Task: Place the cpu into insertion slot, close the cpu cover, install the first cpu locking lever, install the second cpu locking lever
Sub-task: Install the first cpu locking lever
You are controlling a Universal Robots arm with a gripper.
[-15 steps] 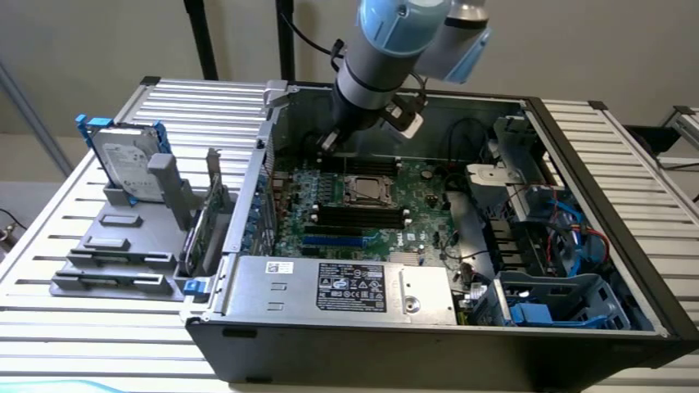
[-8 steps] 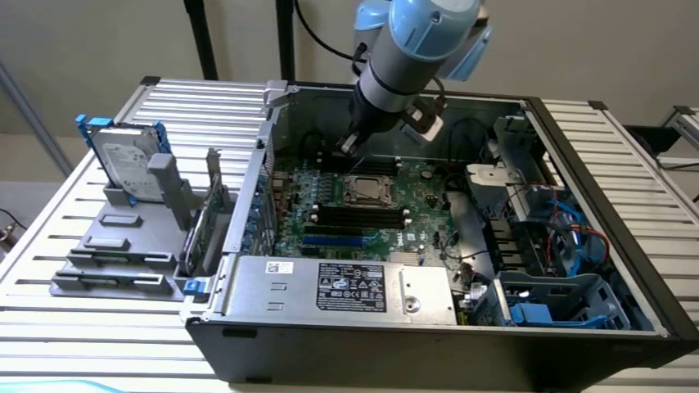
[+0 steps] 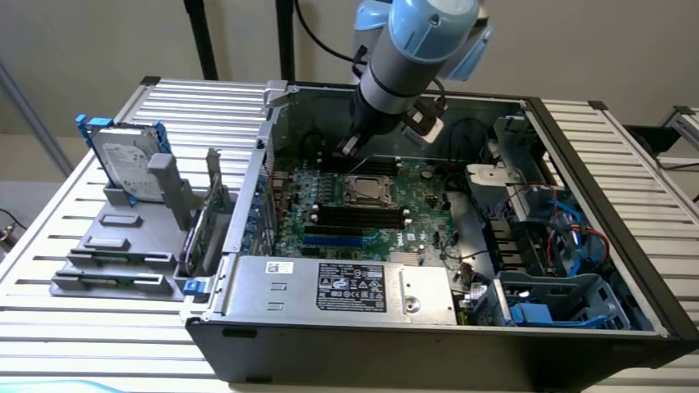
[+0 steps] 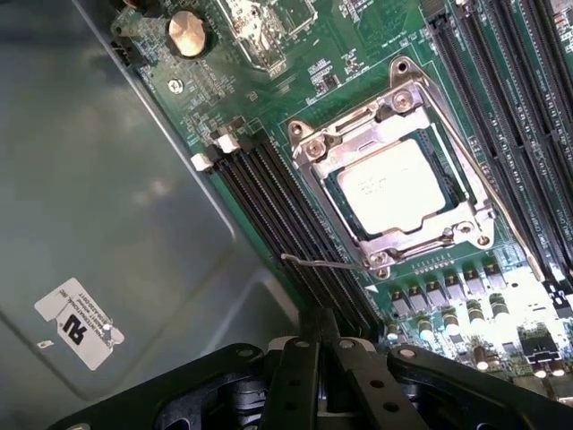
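The cpu [image 4: 394,184], a dull silver square chip, lies flat in the insertion slot [image 4: 333,190] on the green board [image 4: 358,54]. The cpu cover [image 4: 345,143], a silvery frame, is down around the chip. One thin wire lever [image 4: 322,263] sticks out from the socket's corner towards my fingers. A second lever [image 4: 474,166] runs along the socket's far side. My gripper [image 4: 320,315] is shut with nothing in it, a short way off the first lever's end. In the exterior view the gripper [image 3: 347,149] hangs just above and behind the socket [image 3: 367,189].
Long black memory slots [image 4: 286,206] flank the socket on both sides. The grey case wall [image 4: 107,197] is close beside my gripper. A silver power supply [image 3: 327,286] sits at the case front, a blue drive cage [image 3: 557,303] at the exterior view's right, and a hard drive [image 3: 120,160] outside.
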